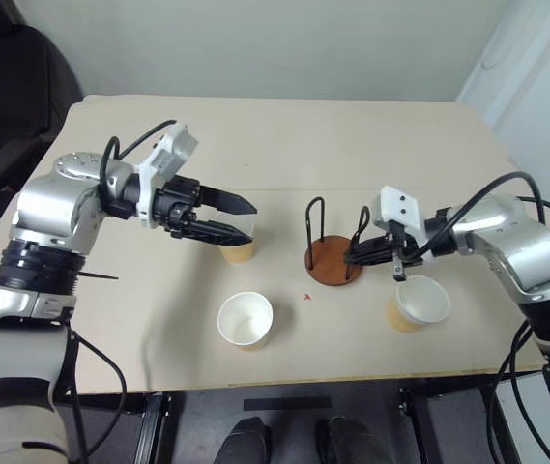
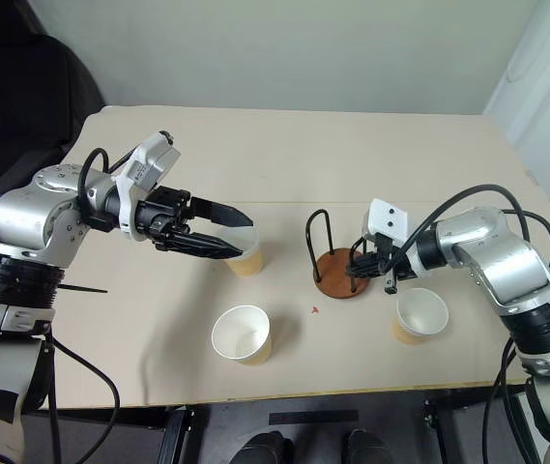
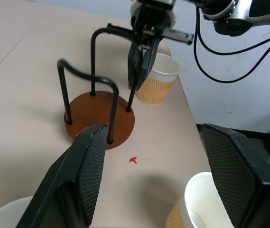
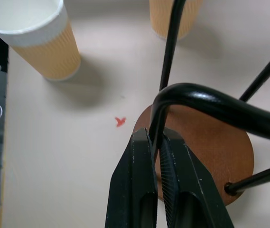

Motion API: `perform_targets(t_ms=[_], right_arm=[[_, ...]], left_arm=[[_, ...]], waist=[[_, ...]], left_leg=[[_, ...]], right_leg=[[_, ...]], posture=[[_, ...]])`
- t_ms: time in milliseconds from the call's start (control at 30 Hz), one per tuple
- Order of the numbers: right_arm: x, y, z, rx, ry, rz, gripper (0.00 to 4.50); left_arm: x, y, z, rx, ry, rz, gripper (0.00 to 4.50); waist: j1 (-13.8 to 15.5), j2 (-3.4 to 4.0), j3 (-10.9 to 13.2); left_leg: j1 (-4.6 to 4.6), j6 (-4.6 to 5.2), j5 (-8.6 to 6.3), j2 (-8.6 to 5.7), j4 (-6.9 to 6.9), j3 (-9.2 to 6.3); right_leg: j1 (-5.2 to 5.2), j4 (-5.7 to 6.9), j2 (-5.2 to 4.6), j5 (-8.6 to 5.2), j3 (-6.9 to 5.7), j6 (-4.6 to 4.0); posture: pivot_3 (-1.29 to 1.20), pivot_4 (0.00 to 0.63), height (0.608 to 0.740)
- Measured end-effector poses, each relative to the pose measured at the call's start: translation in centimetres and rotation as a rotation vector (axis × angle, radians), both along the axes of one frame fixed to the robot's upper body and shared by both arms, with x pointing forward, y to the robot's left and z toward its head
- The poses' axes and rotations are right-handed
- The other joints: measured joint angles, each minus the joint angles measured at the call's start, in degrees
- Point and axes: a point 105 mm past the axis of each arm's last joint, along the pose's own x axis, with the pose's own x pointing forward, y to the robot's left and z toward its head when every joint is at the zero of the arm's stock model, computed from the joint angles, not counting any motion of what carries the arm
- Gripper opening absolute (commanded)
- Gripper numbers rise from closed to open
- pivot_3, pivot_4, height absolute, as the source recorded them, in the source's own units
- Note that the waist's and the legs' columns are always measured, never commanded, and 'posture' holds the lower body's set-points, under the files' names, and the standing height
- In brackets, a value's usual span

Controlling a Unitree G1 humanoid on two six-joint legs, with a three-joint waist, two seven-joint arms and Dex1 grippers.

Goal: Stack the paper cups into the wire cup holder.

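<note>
So the desk [image 1: 284, 135] is a big flat beige slab with a matte top, one faint seam running across the middle, and a tiny red mark [image 1: 306, 296] near the front

The wire cup holder [image 1: 333, 261] sits roughly mid-desk, a smooth round reddish-brown disc with thin glossy black wire loops bent up out of it, nothing inside it yet

Three paper cups, all tapered with white rims and ribbed tan-orange sides, all upright on the desk: one [image 1: 246, 320] near the front edge left of the holder, one [image 1: 419, 303] to the holder's right, and one [image 1: 239, 244] further back on the left

The left gripper [image 1: 239, 218] has chunky black fingers with a fine knurled texture on the pads, partly open above that back-left cup; they hide part of it, but don't actually touch it

The right gripper [image 1: 357, 253] is pinched closed on one of the holder's wire loops; in the right wrist view the wire runs right between its two fingers [image 4: 135, 190]
</note>
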Motion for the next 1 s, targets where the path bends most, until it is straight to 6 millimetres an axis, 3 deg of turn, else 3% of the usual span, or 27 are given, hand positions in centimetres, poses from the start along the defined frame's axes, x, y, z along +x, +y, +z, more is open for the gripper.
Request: perform_targets(t_ms=[133,400,1000], right_arm=[[0.1,-0.2,-0.7,-0.040,0.005,0.007,0.97],[0.9,-0.9,-0.9,-0.077,-0.030,-0.019,3.71],[2.9,-1.1,-0.7,-0.070,-0.088,-0.063,3.71]], left_arm=[[0.0,0.0,0.0,0.001,0.001,0.001,3.39],[0.0,0.0,0.0,0.003,0.001,0.002,3.39],[0.2,-0.5,-0.4,0.001,0.002,-0.006,3.39]], waist=[[0.01,0.00,0.00],[-0.02,0.00,0.00],[-0.11,0.00,0.00]], left_leg=[[0.00,0.00,0.00,0.00,0.00,0.00],[0.00,0.00,0.00,0.00,0.01,0.00],[0.00,0.00,0.00,0.00,0.02,-0.01]], right_leg=[[0.01,0.00,0.00,0.00,0.00,0.00],[0.01,0.01,0.00,0.00,-0.01,0.00],[0.02,0.01,0.00,0.00,-0.02,0.00]], posture=[[0.00,0.150,0.740],[0.00,0.150,0.740],[0.00,0.150,0.740]])
